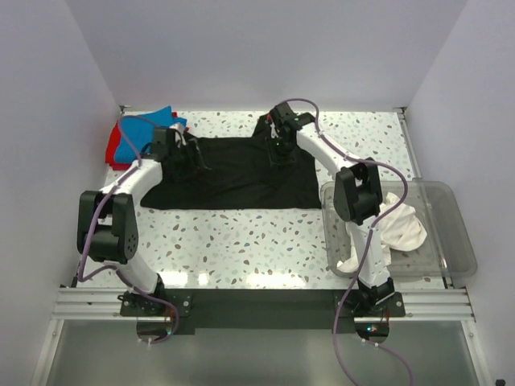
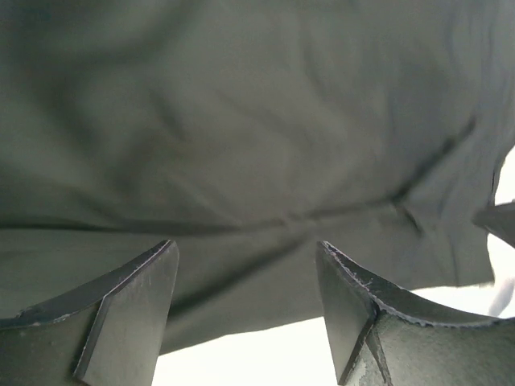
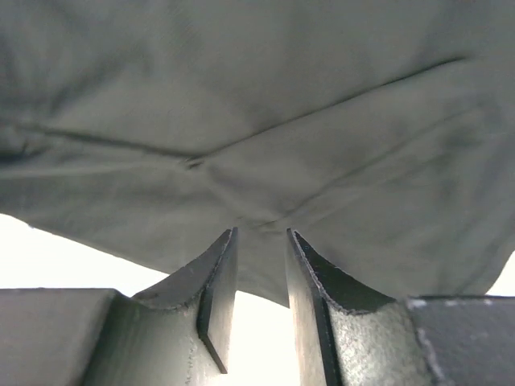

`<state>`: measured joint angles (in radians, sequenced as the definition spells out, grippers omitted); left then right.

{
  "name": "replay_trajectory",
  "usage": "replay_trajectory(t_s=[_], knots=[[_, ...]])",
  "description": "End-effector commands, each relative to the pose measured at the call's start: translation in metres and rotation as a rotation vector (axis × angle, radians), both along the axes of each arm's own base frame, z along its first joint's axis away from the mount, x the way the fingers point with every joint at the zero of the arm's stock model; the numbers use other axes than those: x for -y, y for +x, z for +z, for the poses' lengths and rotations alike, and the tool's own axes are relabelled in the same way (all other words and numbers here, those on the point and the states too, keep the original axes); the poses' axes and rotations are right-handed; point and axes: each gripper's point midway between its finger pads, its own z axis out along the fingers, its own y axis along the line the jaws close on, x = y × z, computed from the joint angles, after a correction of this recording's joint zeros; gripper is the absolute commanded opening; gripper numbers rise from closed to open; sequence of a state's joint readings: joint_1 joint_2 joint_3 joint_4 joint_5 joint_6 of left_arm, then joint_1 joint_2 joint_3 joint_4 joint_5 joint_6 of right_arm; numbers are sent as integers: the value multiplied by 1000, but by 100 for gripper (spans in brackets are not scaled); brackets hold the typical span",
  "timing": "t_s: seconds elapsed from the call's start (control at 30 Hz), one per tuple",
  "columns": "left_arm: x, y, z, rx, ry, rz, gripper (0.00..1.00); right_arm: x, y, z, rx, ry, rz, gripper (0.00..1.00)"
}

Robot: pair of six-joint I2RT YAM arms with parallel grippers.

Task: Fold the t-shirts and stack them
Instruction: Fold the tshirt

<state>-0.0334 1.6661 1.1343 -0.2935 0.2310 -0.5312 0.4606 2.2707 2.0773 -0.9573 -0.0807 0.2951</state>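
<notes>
On the table (image 1: 241, 241) the black shirt (image 1: 241, 173) lies spread flat. The bin (image 1: 459, 241) at right holds crumpled white shirts (image 1: 406, 229). Far left, the blue shirt (image 1: 133, 137) lies on the red shirt (image 1: 113, 154). We see the left claw (image 2: 245, 245) over the black shirt's left end, wide open and empty; the right claw (image 3: 261, 233) over its right half shows a slit, and we cannot tell if it grips cloth

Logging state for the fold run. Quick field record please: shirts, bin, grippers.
black t-shirt: spread flat, middle of table
blue t-shirt: far left corner, on red t-shirt
white t-shirt: crumpled in clear bin, right side
left gripper: open, over black t-shirt
right gripper: fingers nearly together over the black t-shirt's right half; grip unclear
</notes>
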Motion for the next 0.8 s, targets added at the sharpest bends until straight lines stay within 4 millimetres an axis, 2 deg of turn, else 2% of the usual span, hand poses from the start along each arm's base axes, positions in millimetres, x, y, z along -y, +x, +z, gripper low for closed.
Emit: replay_trajectory(t_s=[0.0,0.13,0.2,0.23,0.37,0.53,0.77], knots=[[33,2,2,40,-27,-54,74,-7,-4,1,-8,22,14,33],[92,-6,0,56,-63,-175,74,-9,-14,-9,-31,-14,25,33],[105,-3,1,72,-46,-201,75,-8,-20,-15,-45,-34,28,33],[115,-5,-6,58,-42,-222,75,-7,-23,-17,-51,-41,28,33],[131,-8,-17,45,-53,-259,75,1,-31,-32,-77,-78,15,34],[147,-17,-33,17,-58,-307,75,1,-31,-48,-102,-91,17,34],[155,-33,-53,-18,-55,-331,75,-1,-29,-60,-119,-94,16,33]])
